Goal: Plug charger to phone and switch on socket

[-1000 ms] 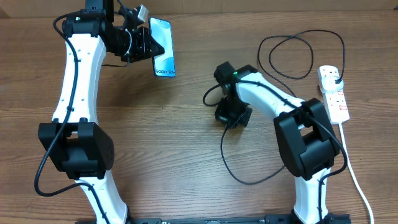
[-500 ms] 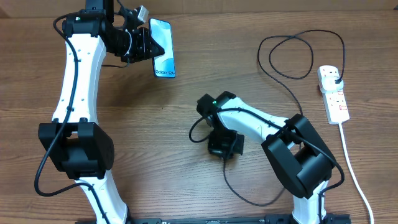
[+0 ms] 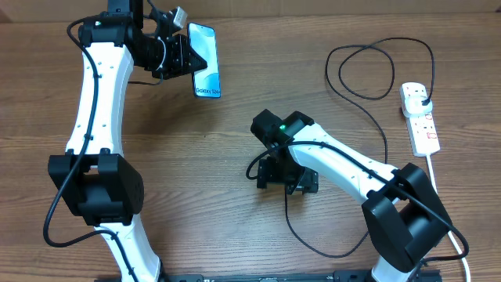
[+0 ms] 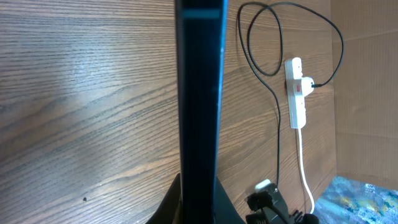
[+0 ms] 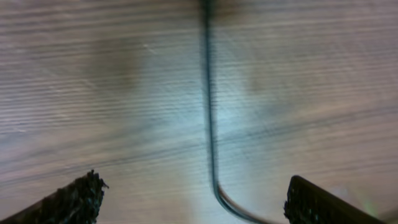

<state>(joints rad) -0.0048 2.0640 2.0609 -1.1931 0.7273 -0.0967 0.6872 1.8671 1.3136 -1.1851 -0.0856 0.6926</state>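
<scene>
Worktop (image 3: 235,243): brown wood-grain laminate, matt, with soft pale light patches. A plain brown panel (image 4: 367,74) bounds its far edge.

Far left: the left claw (image 3: 182,56) is clamped on the phone (image 3: 205,69). The teal screen shows to the overhead camera, and the phone is edge-on to the left wrist camera.

Far right: the socket (image 3: 420,117) lies flat, its white cord (image 3: 442,211) running toward the near edge. The charger (image 3: 368,74) has its white plug seated in the socket's far end. Its cable loops beside the socket, then runs down to mid-worktop.

Mid-worktop: the right claw (image 3: 287,178) hangs low, jaws spread wide, gripping nothing. The cable lies flat on the wood between its fingertips (image 5: 78,196).
</scene>
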